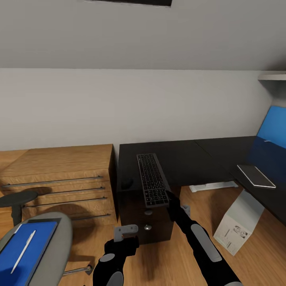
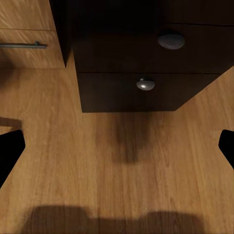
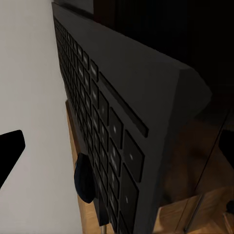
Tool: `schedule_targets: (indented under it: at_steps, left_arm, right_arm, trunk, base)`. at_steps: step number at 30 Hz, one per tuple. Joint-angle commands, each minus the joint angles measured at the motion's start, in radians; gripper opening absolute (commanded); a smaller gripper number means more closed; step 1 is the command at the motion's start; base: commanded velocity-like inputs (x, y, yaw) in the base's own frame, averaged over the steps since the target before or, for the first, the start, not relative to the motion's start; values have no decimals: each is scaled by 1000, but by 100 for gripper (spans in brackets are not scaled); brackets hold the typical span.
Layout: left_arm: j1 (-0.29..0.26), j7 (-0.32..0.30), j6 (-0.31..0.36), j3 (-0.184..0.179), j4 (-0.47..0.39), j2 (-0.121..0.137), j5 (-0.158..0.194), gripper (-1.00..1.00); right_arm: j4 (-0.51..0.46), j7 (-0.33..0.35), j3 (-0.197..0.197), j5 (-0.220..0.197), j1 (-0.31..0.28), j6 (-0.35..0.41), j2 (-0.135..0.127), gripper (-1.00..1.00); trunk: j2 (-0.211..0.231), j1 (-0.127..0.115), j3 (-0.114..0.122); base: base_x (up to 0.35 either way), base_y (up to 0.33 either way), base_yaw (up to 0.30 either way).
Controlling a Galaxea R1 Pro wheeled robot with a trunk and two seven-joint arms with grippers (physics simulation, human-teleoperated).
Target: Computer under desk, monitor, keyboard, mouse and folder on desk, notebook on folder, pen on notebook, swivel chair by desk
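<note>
Head view: the right gripper [image 1: 170, 197] is open by the near end of the keyboard [image 1: 152, 178] on the desk [image 1: 186, 159]; the mouse [image 1: 127, 183] lies left of it. The left gripper [image 1: 126, 231] hangs before the desk drawers.

Left wrist view: the fingers [image 2: 9, 148] are spread over the plank floor [image 2: 117, 170].

Right wrist view: the keyboard [image 3: 112, 112] looms close, the fingers wide open.

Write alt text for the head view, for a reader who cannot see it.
The right gripper is open by the near end of a black keyboard on the black desk, near a dark mouse. At lower left, a blue folder with a white pen lies on a grey swivel chair.
</note>
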Motion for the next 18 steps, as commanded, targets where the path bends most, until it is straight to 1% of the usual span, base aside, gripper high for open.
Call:
schedule_targets:
  at_steps: [1, 6, 18]
  left_arm:
    - [-1, 9, 2, -1, -1, 0, 8, 100]
    - [-1, 9, 2, -1, -1, 1, 9, 100]
    - [-1, 9, 3, -1, -1, 2, 10, 100]
  right_arm:
    - [-2, -6, 0, -7, -1, 2, 0, 100]
    - [-2, -6, -2, -7, -1, 2, 0, 100]
    - [0, -6, -61, -4, -2, 2, -3, 100]
  trunk:
    - [-1, 0, -1]
    - [-1, 0, -1]
    - [-1, 0, -1]
  base:
    - [0, 0, 0]
    - [0, 0, 0]
    - [0, 0, 0]
